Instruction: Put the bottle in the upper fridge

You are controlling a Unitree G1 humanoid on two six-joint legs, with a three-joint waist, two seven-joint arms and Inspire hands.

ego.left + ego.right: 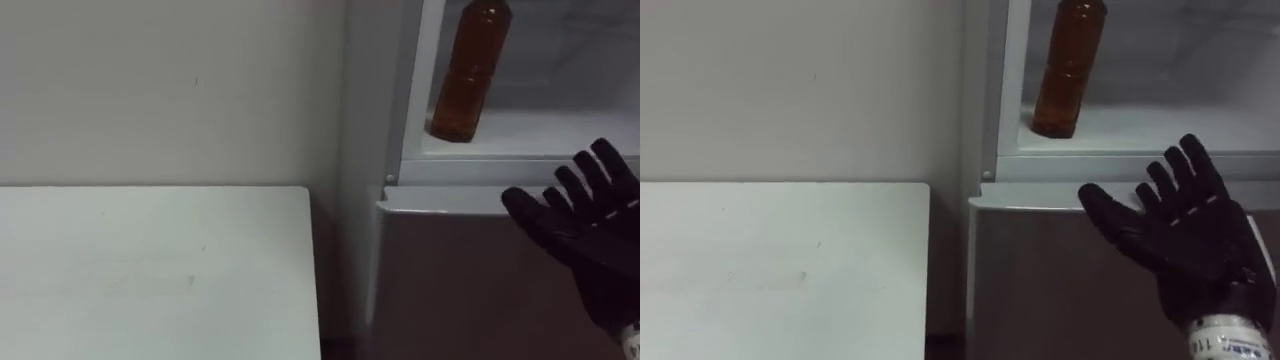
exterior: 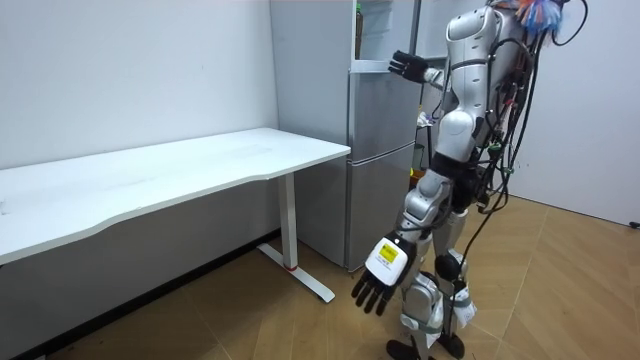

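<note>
amber bottle (image 1: 1068, 70) upright on the upper fridge shelf (image 1: 1160, 132), right hand (image 1: 1185, 240) wide open just below it, left hand (image 2: 377, 282) dangling open at its side, tabletop (image 1: 780, 270) alongside

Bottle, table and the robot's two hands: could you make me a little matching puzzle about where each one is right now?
Things:
1. bottle
2. right hand
3. left hand
4. white table

Places:
A. hangs low beside the robot's leg, fingers straight
B. stands upright on the shelf in the open upper part of the fridge
C. stands just left of the fridge
D. raised with fingers spread, in front of the fridge, below the shelf, holding nothing

Pairs: 1-B, 2-D, 3-A, 4-C.
</note>
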